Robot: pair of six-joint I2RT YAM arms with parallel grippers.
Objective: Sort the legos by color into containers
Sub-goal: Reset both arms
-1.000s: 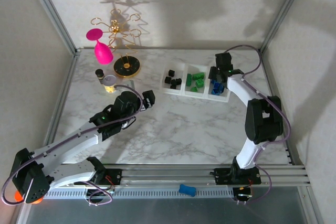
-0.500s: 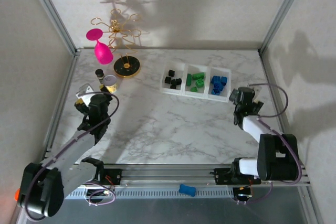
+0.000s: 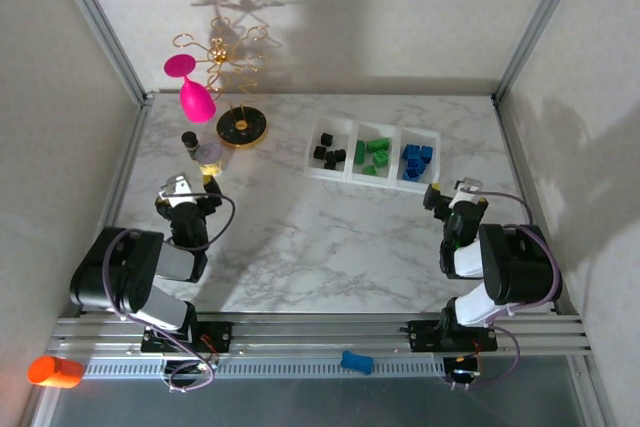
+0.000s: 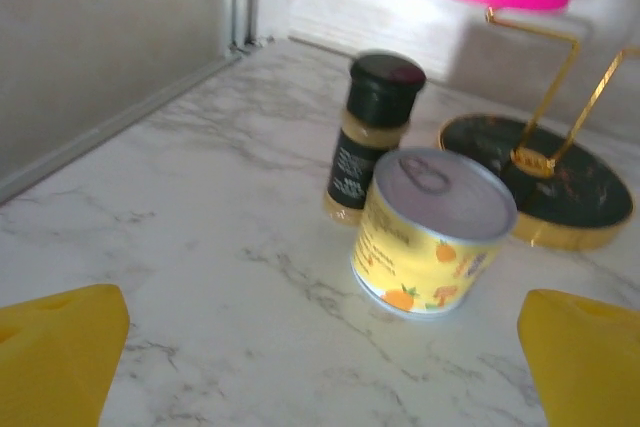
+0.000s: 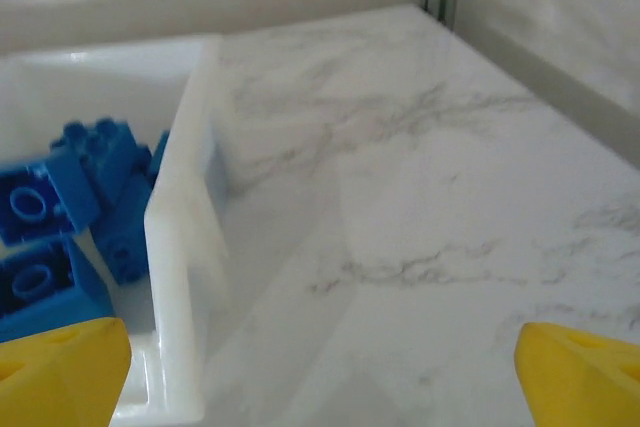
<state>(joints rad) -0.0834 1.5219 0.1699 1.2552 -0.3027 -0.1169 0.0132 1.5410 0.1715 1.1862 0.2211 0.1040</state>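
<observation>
The small plastic toy bricks lie in the white translucent three-compartment tray [image 3: 349,159] at upper centre of the top view: black bricks [image 3: 328,152] left, green bricks [image 3: 372,155] middle, blue bricks [image 3: 415,160] right. Below its right end the right gripper [image 3: 450,195], and at centre-left the left gripper [image 3: 183,190], both stand spread wide, holding nothing.

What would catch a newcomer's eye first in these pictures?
Probably the bright pink wine glass hanging on the gold wire rack at the back left. Next, the white tray at the back, right of centre, its three compartments holding black legos, green legos and blue legos.
</observation>
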